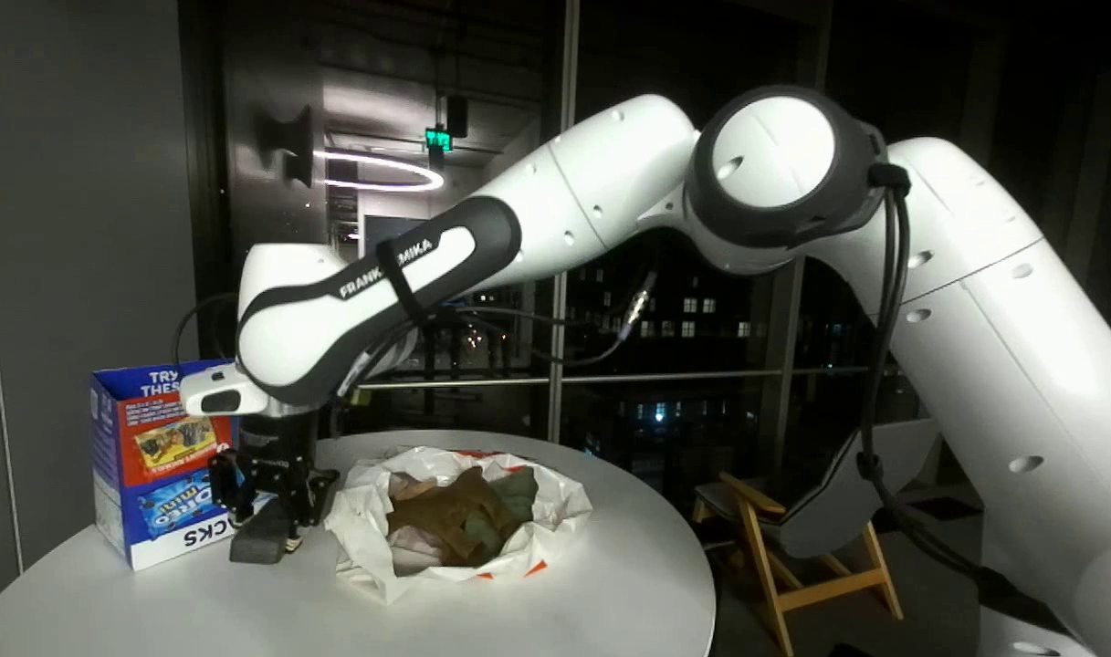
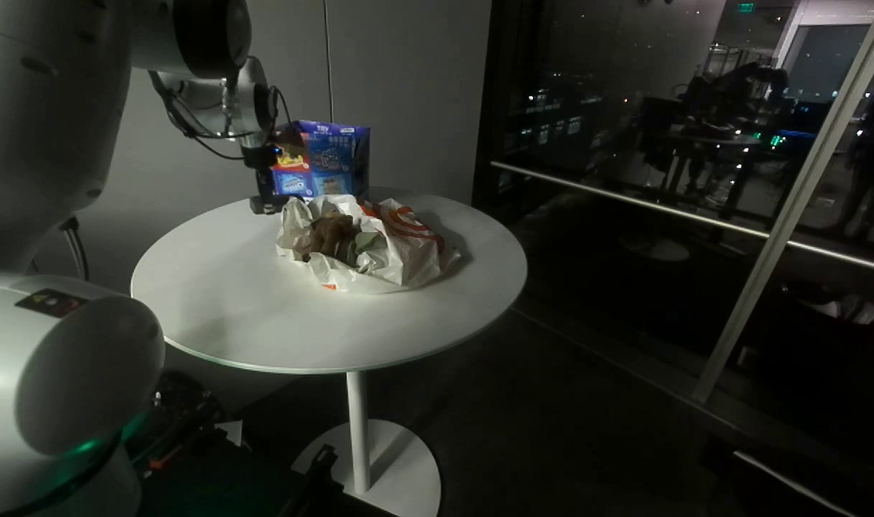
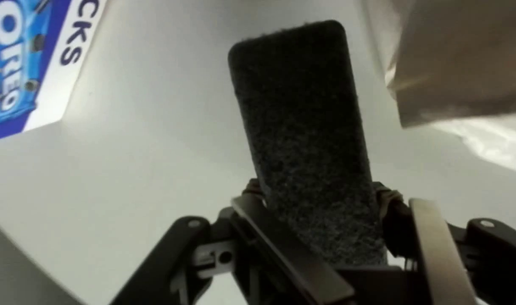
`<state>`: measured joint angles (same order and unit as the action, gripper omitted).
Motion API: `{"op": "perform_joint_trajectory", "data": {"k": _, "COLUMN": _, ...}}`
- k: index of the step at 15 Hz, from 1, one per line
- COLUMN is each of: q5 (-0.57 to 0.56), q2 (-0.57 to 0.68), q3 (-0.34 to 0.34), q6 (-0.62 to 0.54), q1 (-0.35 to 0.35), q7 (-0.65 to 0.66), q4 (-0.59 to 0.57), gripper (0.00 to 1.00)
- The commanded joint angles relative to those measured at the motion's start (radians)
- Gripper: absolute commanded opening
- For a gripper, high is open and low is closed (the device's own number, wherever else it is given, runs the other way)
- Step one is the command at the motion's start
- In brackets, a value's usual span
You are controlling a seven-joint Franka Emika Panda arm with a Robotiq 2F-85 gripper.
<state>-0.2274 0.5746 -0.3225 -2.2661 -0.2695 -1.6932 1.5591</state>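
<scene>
A: How far has it got?
B: The grip looks made. The gripper (image 3: 319, 201) stands partway apart, its two fingers (image 3: 394, 224) against the long sides of the block (image 3: 302, 127), a flat, dark, fuzzy thing.
A: Held firmly?
B: Held, I'd judge: the wrist view shows no clear gap on either side. How hard it squeezes, I can't tell.
A: And is it lifted?
B: That I can't tell. In both exterior views the block is low, near the worktop (image 1: 564, 625), and I can't make out whether it touches.
A: Where does that put it?
B: In an exterior view, just beside the box (image 1: 158, 470) on the left, with the bag (image 1: 359, 529) near it on the right. The wrist view gives the same order. It's in neither of them.
A: Now count for me.
B: One gripper, with two fingers. One block, one box, one bag, all at the one worktop.
A: And inside the bag?
B: Scraps (image 1: 450, 511), brown and green among them, paper or cloth. They overlap, so I can't give a number; more than one, certainly.
A: Anything off the worktop?
B: One chair (image 1: 806, 525) that I can make out, low on the right in an exterior view, beyond the worktop's edge.
</scene>
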Motion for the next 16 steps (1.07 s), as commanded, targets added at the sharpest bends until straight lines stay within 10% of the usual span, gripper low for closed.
{"op": "perform_joint_trajectory", "data": {"k": 1, "q5": 0.158, "q2": -0.194, "q3": -0.038, "q6": -0.001, "q1": 0.062, "q7": 0.033, "q4": 0.134, "gripper": 0.38}}
{"op": "perform_joint_trajectory", "data": {"k": 8, "q5": 0.058, "q2": -0.447, "q3": 0.056, "q6": 0.127, "q1": 0.034, "q7": 0.389, "q4": 0.339, "gripper": 0.38}}
{"op": "perform_joint_trajectory", "data": {"k": 16, "q5": 0.372, "q2": -0.376, "q3": 0.043, "q6": 0.369, "q1": 0.075, "q7": 0.123, "q4": 0.371, "gripper": 0.38}}
